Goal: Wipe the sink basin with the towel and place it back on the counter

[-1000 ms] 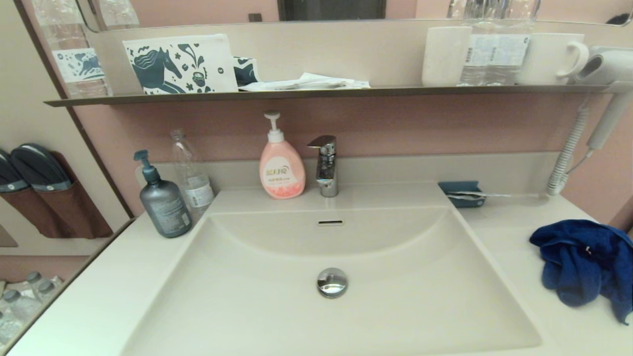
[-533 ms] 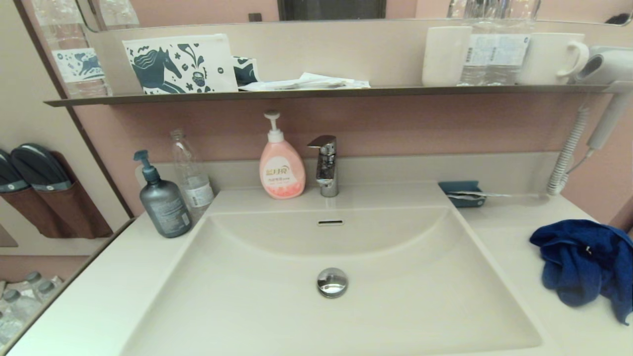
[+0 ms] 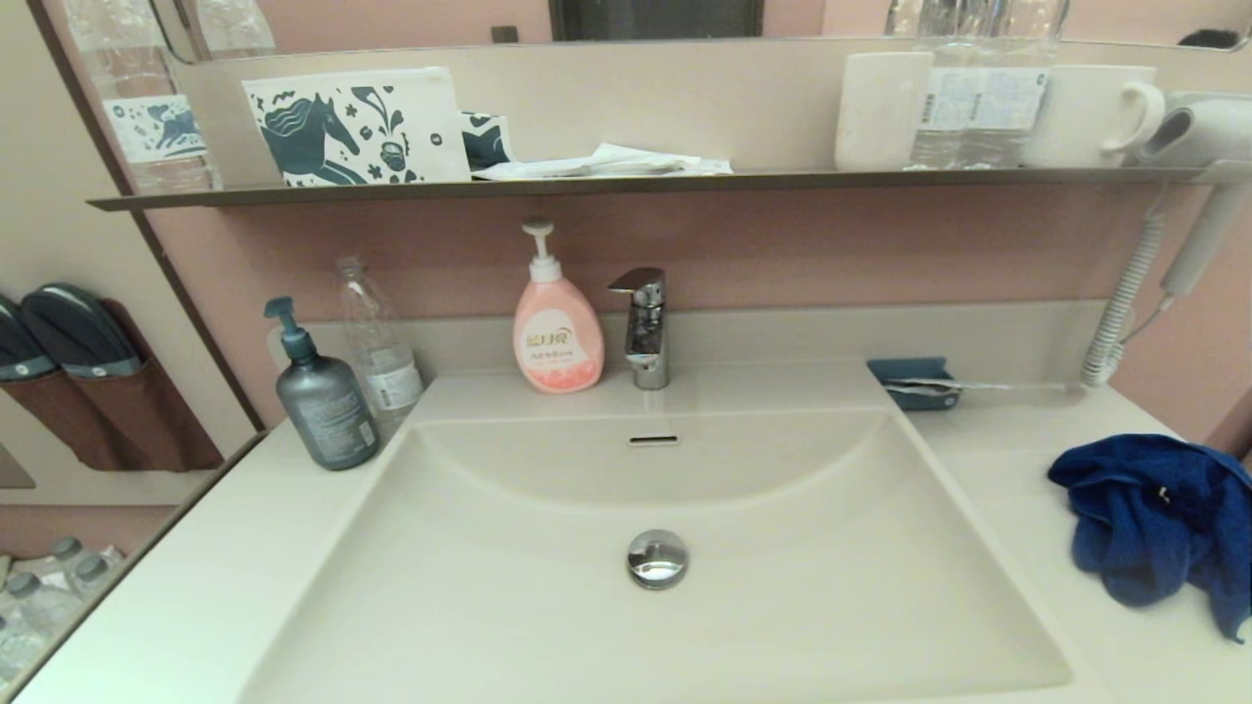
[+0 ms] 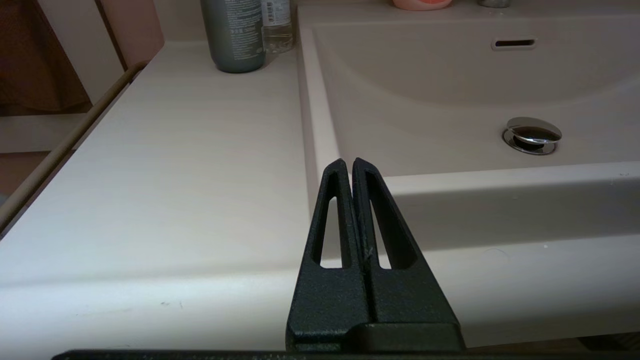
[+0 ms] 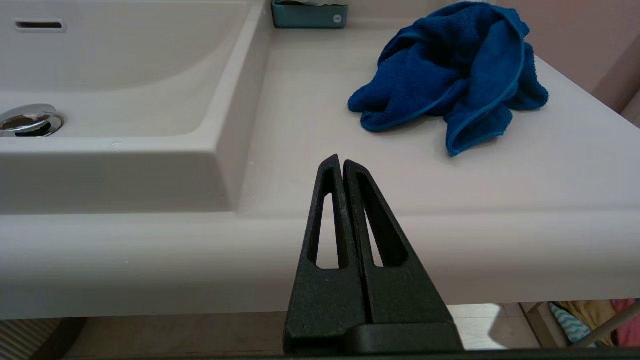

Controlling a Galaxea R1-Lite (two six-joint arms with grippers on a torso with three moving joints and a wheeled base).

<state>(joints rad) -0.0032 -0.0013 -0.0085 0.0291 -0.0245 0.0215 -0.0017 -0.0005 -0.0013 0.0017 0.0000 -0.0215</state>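
Since nothing on the vanity has shifted over the last second, I take it the job has not really begun: the blue towel [image 3: 1154, 528] lies in the same crumpled heap on the counter [image 3: 1017, 469] to my right of the sink basin [image 3: 782, 606], well clear of the chrome drain plug [image 3: 657, 558]. My right pincer [image 5: 342, 162] waits low in front of the counter edge, its tips pressed together and holding nothing, with the towel ahead of it. My left pincer [image 4: 347, 164] is likewise closed and empty, parked before the counter's front edge beside the basin's near left corner. Reaching for the towel looks like my first step.
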